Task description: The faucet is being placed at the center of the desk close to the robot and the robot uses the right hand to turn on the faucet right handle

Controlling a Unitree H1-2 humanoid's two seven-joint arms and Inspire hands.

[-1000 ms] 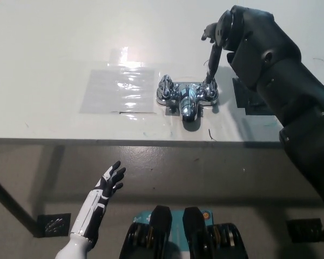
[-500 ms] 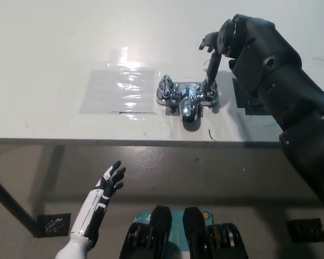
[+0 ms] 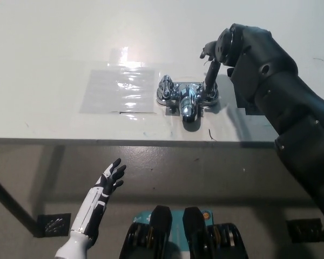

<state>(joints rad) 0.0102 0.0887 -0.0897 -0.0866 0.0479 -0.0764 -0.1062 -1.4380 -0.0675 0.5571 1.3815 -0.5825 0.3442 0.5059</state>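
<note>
**Chrome faucet near the desk's front edge, black hand at its right handle**

Head view: The faucet (image 3: 187, 98) sits at the centre of the frame on the white desk (image 3: 54, 54), close to the desk's near edge, with its spout pointing toward the bottom of the frame. Its left handle (image 3: 164, 89) stands free. Its right handle (image 3: 209, 93) is at the picture's right side of the body.

The black right hand (image 3: 227, 48) comes in from the right of the frame and hangs above and just right of the faucet. It is released, grasping nothing. One of its fingers (image 3: 211, 73) stretches down and its tip meets the right handle, while another pokes out toward the left above it. The arm behind it covers most of a dark patch (image 3: 242, 102) on the desk.

A clear glossy sheet (image 3: 119, 89) lies flat on the desk just left of the faucet.

The white left hand (image 3: 110, 178) rests at the lower left of the frame, below the desk edge and well apart from the faucet, fingers spread and empty.
</note>
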